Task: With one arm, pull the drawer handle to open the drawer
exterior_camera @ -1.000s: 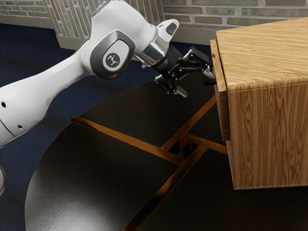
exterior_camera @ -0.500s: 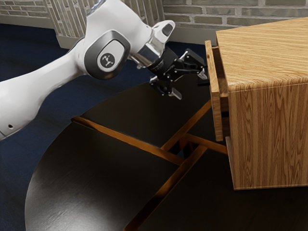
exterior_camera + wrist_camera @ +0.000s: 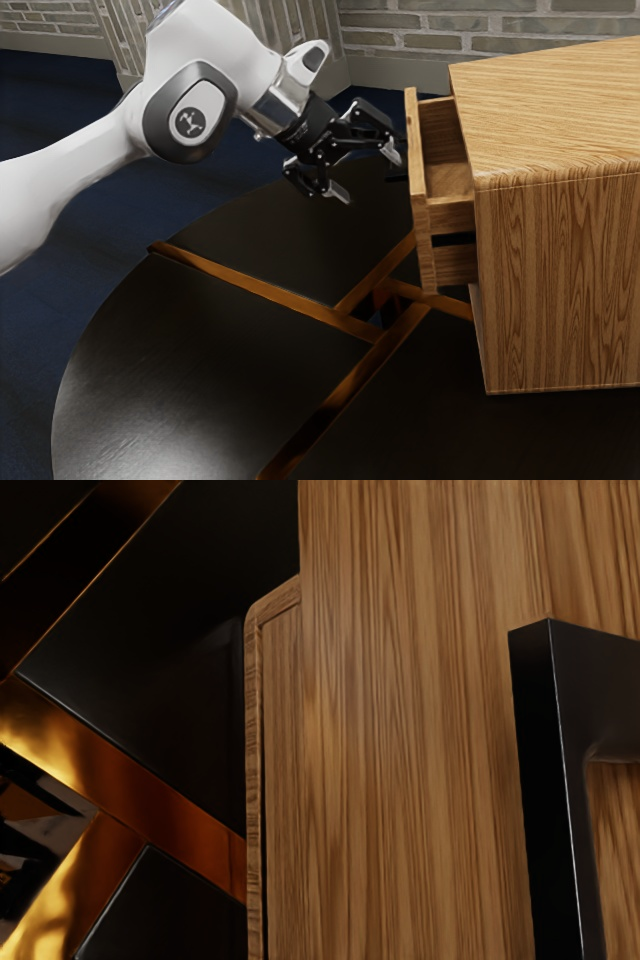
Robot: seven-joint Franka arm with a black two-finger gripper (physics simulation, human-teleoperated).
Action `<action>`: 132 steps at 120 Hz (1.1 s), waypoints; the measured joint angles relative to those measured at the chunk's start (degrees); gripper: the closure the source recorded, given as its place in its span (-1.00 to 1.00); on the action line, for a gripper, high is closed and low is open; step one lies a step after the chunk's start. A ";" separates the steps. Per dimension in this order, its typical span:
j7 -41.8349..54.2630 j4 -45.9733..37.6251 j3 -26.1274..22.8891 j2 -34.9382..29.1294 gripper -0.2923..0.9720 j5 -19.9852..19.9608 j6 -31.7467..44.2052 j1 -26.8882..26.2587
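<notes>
One dark worktop bears one wooden cabinet, whose one drawer now juts further from the cabinet's front than half a second ago, so opening is well underway, while the one pincer, fingers apart, hooks the one black handle ahead of that cabinet.

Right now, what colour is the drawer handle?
Black; the drawer handle shows best in the wrist view.
</notes>
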 joint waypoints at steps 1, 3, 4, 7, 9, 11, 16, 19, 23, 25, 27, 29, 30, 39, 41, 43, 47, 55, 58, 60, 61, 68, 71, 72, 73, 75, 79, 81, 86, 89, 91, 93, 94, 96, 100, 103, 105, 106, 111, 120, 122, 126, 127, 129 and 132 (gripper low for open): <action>-0.01 -0.07 -0.02 0.00 -0.54 0.00 0.00 0.11; -0.01 -0.18 -0.07 0.00 -0.53 -0.01 -0.01 0.30; -0.02 -0.23 -0.09 0.00 -0.53 -0.02 -0.01 0.38; -0.03 -0.41 -0.13 -0.01 -0.53 -0.05 -0.02 0.63; -0.04 -0.50 -0.15 -0.01 -0.54 -0.06 -0.02 0.82; -0.05 -0.56 -0.17 -0.01 -0.54 -0.07 -0.03 0.97; -0.06 -0.68 -0.23 -0.01 -0.53 -0.10 -0.05 1.32; -0.07 -0.80 -0.39 -0.01 -0.53 -0.12 -0.07 1.61; -0.09 -1.09 -0.78 -0.01 -0.53 -0.14 -0.10 2.15; -0.09 -1.29 -0.97 -0.01 -0.53 -0.15 -0.11 2.50; -0.10 -1.50 -1.17 -0.01 -0.53 -0.15 -0.12 2.86; -0.10 -1.69 -1.41 -0.01 -0.53 -0.16 -0.13 3.22; -0.10 -1.85 -1.54 -0.01 -0.53 -0.16 -0.13 3.45; -0.13 -2.88 -2.73 -0.01 -0.53 -0.16 -0.14 5.51; -0.13 -3.01 -2.91 -0.01 -0.53 -0.16 -0.15 5.85; -0.14 -3.10 -3.06 0.00 -0.53 -0.16 -0.16 6.12; -0.15 -3.23 -3.24 0.00 -0.53 -0.17 -0.18 6.51; -0.16 -3.77 -3.46 0.03 -0.53 -0.18 -0.20 7.30; -0.17 -3.91 -3.55 0.01 -0.53 -0.18 -0.21 7.61; -0.17 -3.99 -3.70 0.01 -0.53 -0.19 -0.22 7.84; -0.17 -4.03 -3.77 0.00 -0.53 -0.19 -0.22 7.96; -0.18 -4.18 -4.08 0.01 -0.53 -0.20 -0.24 8.61; -0.19 -4.42 -4.24 0.02 -0.53 -0.21 -0.25 8.94; -0.19 -4.52 -4.34 0.03 -0.53 -0.21 -0.26 9.09; -0.19 -4.61 -4.44 0.03 -0.53 -0.22 -0.26 9.24; -0.19 -4.76 -4.59 0.04 -0.53 -0.23 -0.26 9.46; -0.19 -4.96 -4.80 0.05 -0.53 -0.24 -0.27 9.81; -0.20 -5.05 -4.86 0.06 -0.53 -0.24 -0.27 9.98; -0.20 -5.28 -4.99 0.07 -0.53 -0.25 -0.26 10.27; -0.20 -5.43 -5.08 0.07 -0.53 -0.25 -0.26 10.38; -0.21 -5.53 -5.18 0.07 -0.53 -0.26 -0.26 10.45; -0.21 -5.62 -5.28 0.07 -0.53 -0.26 -0.25 10.53; -0.21 -5.66 -5.33 0.07 -0.53 -0.26 -0.25 10.57; -0.21 -5.75 -5.48 0.10 -0.53 -0.27 -0.24 10.65; -0.22 -6.01 -5.73 0.10 -0.53 -0.27 -0.22 10.86; -0.23 -6.41 -6.22 0.13 -0.53 -0.27 -0.19 11.31; -0.24 -6.65 -6.54 0.11 -0.53 -0.28 -0.16 11.63; -0.25 -6.74 -6.68 0.11 -0.53 -0.28 -0.15 11.76; -0.27 -7.33 -7.32 0.13 -0.53 -0.28 -0.11 12.30; -0.32 -8.13 -8.04 0.19 -0.53 -0.30 -0.01 12.90; -0.33 -8.21 -8.10 0.23 -0.53 -0.31 0.00 12.99; -0.35 -8.32 -8.19 0.31 -0.53 -0.34 0.03 13.11; -0.36 -8.35 -8.20 0.33 -0.53 -0.35 0.04 13.13; -0.37 -8.40 -8.22 0.35 -0.53 -0.36 0.05 13.16; -0.38 -8.45 -8.24 0.38 -0.53 -0.38 0.07 13.19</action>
